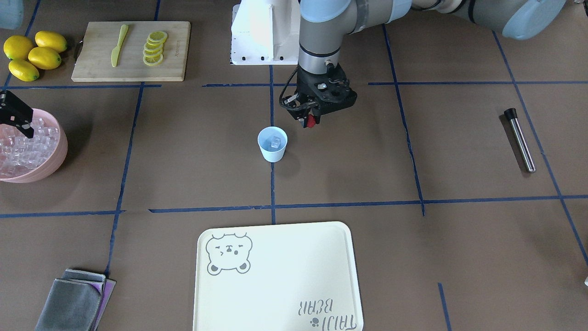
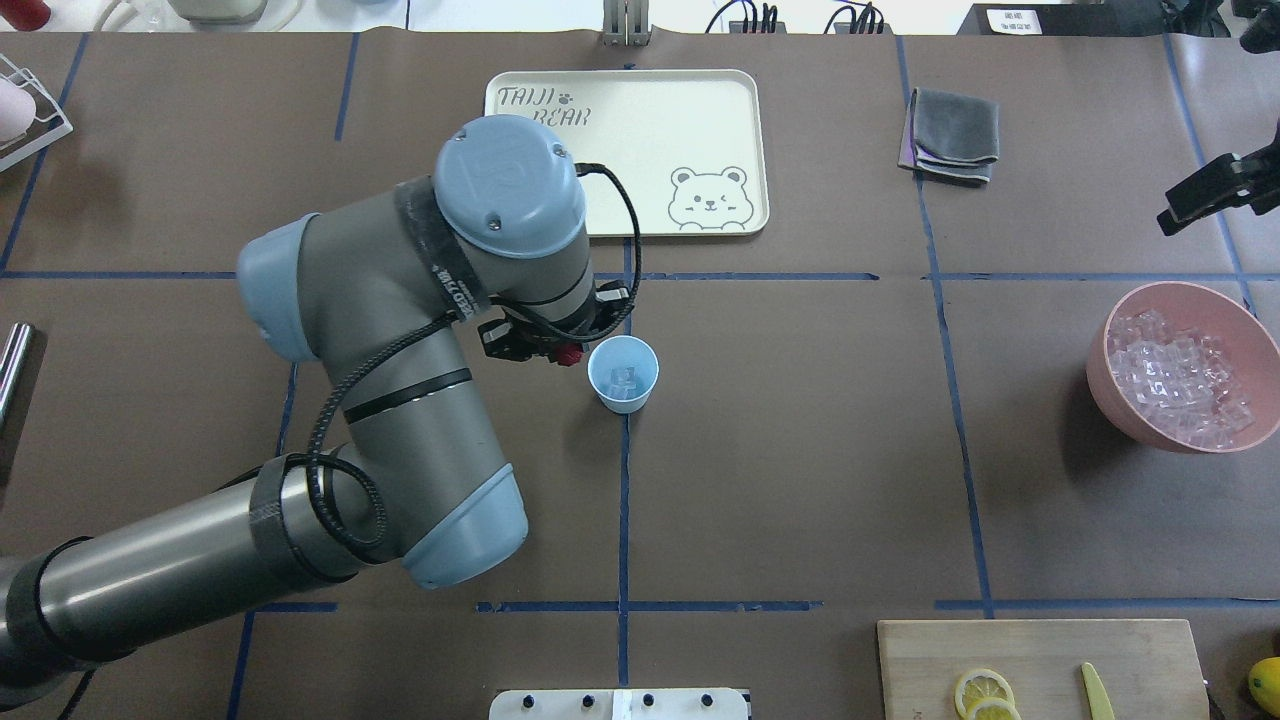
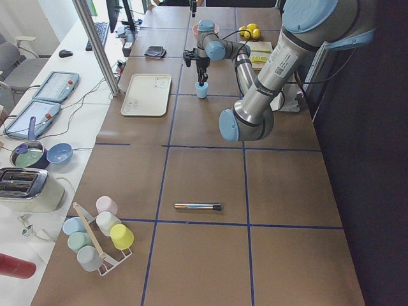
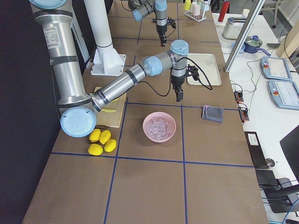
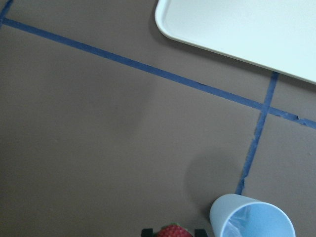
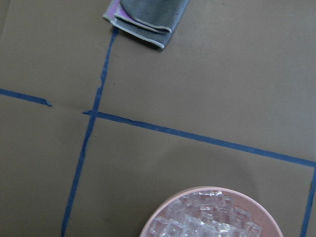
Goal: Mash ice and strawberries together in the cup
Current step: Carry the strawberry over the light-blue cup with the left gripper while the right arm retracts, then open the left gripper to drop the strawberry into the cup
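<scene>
Pinched in the left gripper (image 1: 311, 122), the small dark-red strawberry (image 5: 170, 231) hangs at nine o'clock of the pale blue plastic cup (image 1: 273, 156), seen from overhead, which holds clear ice (image 1: 275, 142). Let go here, it would likely miss the mouth. Whether the right gripper (image 2: 1172, 218) is clenched, I cannot tell.

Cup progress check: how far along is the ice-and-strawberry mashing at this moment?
Done: ice sits in the cup. In hand: the left claw grips the strawberry beside the cup, not yet above its mouth. Left: dropping the berry in, then mashing; the metal rod lies untouched, apart on the table.
</scene>
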{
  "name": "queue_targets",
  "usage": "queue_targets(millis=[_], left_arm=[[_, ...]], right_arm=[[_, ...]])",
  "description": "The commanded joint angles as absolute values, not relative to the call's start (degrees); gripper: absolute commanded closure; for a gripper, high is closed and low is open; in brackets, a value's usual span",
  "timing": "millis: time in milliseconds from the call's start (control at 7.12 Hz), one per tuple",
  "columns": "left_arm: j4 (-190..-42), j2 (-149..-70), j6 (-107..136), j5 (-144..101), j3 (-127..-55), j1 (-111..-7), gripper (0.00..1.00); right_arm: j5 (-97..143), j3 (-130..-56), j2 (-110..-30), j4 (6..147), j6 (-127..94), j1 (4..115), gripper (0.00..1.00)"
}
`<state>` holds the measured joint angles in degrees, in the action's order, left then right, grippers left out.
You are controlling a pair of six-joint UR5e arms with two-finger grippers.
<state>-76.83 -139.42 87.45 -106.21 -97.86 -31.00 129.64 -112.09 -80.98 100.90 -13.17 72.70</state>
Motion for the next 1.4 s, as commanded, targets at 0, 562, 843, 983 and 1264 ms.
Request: queue_targets(millis=[0, 562, 843, 983, 1264], left_arm=[[-78.9, -142.8, 87.6, -106.0, -92.3, -30.1, 1.00], [-83.1, -143.4, 87.4, -106.0, -88.2, -30.1, 0.91], [-83.1, -143.1, 86.1, -105.7, -88.2, -30.1, 0.20], [-83.1, -143.0, 84.0, -105.6, -88.2, -30.1, 0.07], [-83.1, -142.9, 83.8, -105.6, -88.9, -30.1, 0.00]], right_arm=[[132.7, -108.1, -83.4, 100.9, -3.1, 78.4, 0.01], [134.1, -106.3, -84.5, 100.9, 1.1, 82.1, 0.01], [134.1, -106.3, -84.5, 100.9, 1.9, 82.4, 0.01], [134.1, -106.3, -84.5, 100.9, 2.0, 82.6, 0.01], [134.1, -106.3, -84.5, 100.9, 2.1, 82.9, 0.01]])
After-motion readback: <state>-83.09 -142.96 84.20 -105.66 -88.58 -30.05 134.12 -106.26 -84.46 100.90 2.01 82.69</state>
